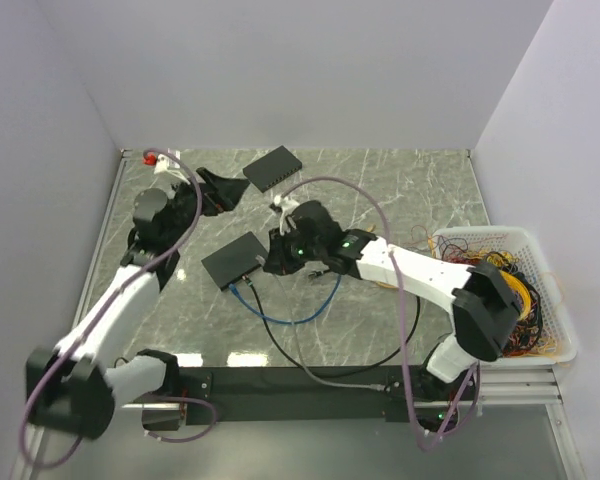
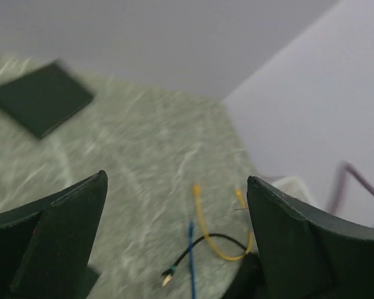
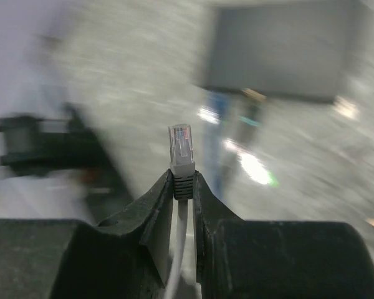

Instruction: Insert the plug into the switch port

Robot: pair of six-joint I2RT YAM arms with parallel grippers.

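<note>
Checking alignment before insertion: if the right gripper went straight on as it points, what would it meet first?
Probably bare table just left of the switch in its wrist view: the plug pinched in the right gripper aims slightly past the switch's left end. Blur leaves depth uncertain.

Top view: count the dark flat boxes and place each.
2. One slab lies near the back wall; the switch sits mid-table, a blue cable running to its near edge.

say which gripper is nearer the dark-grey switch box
Right: the right gripper, holding a clear plug, is beside the oblong dark-grey switch box; the left gripper is farther away, behind it.
</note>
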